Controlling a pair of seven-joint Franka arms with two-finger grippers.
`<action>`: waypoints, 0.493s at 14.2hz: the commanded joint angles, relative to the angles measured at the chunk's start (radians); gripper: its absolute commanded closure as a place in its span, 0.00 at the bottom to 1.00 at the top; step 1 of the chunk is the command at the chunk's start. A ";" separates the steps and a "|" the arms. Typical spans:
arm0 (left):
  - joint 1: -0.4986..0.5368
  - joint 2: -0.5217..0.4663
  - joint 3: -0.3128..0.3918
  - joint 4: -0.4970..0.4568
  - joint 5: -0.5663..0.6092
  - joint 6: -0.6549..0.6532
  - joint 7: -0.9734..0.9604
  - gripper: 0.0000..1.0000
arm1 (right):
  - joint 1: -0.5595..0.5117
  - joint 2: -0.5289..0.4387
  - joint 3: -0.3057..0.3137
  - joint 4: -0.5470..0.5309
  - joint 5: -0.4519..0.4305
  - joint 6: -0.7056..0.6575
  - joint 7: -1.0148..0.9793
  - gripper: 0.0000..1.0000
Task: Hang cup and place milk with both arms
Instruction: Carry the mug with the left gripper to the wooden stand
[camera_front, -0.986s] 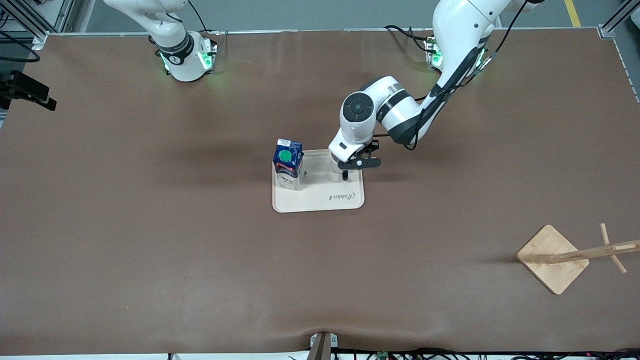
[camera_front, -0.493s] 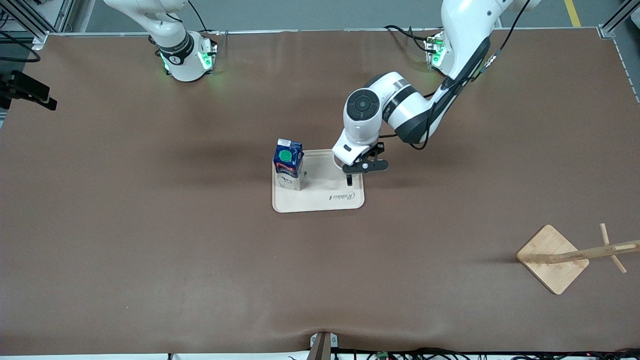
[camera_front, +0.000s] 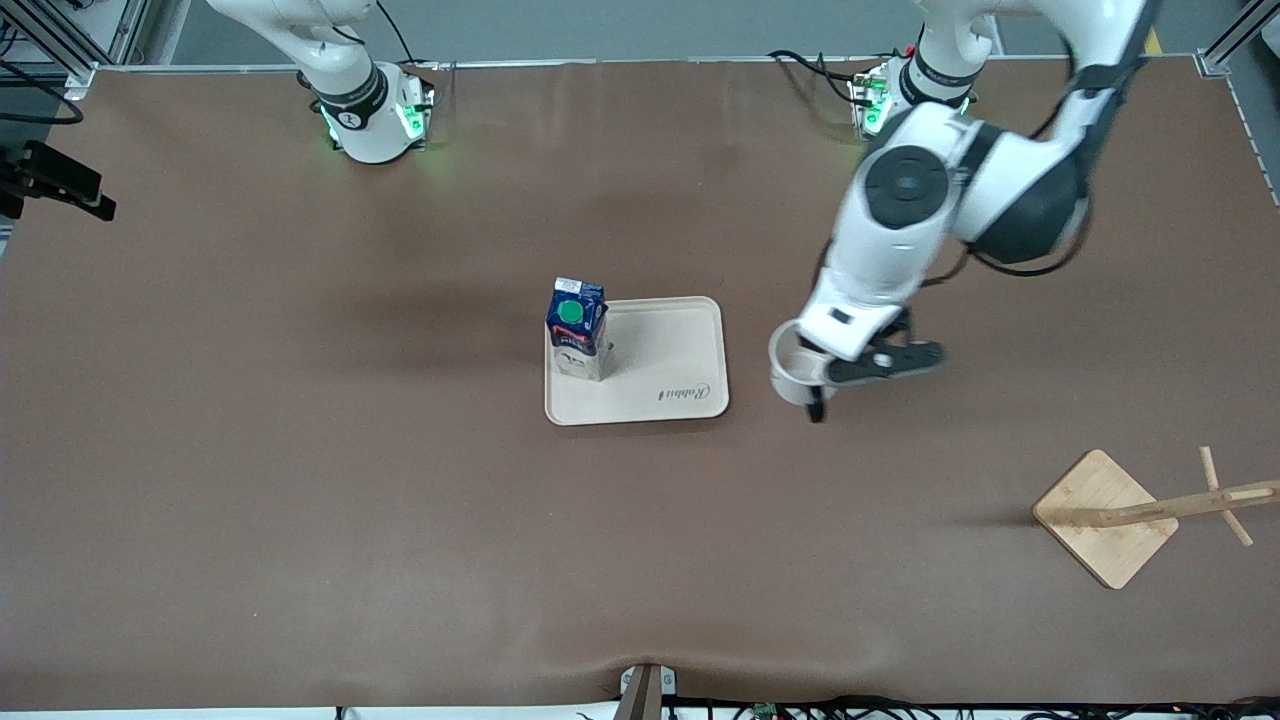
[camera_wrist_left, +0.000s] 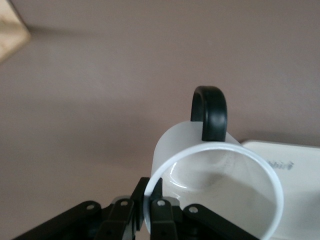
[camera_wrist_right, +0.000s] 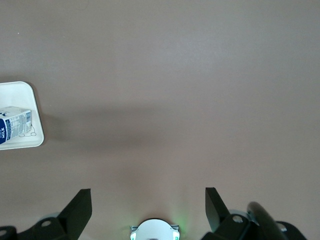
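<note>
Brown surface (camera_front: 300, 500) carries two arms, one tray (camera_front: 690, 345), one wooden stand (camera_front: 1105, 515), one milk carton (camera_front: 577, 328) and one cup (camera_front: 790, 375). Left pincer (camera_front: 815, 400) grips the cup's rim, lifted over bare surface between tray and stand. Right arm waits near its base, its right pincer (camera_wrist_right: 147, 205) spread wide with nothing between its fingers. Milk carton stands upright on the tray's corner toward the right arm's end.

The front view looks down high across the table (camera_front: 300, 500); both wrist views share the tray (camera_wrist_left: 295, 165).
</note>
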 joint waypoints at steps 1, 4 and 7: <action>0.131 -0.067 -0.011 -0.011 0.011 -0.007 0.165 1.00 | -0.003 0.006 0.004 0.012 0.013 -0.006 -0.011 0.00; 0.264 -0.113 -0.011 -0.011 0.011 0.005 0.301 1.00 | -0.001 0.007 0.005 0.012 0.013 -0.007 -0.011 0.00; 0.385 -0.119 -0.014 0.015 -0.001 0.044 0.477 1.00 | -0.001 0.007 0.007 0.012 0.013 -0.009 -0.009 0.00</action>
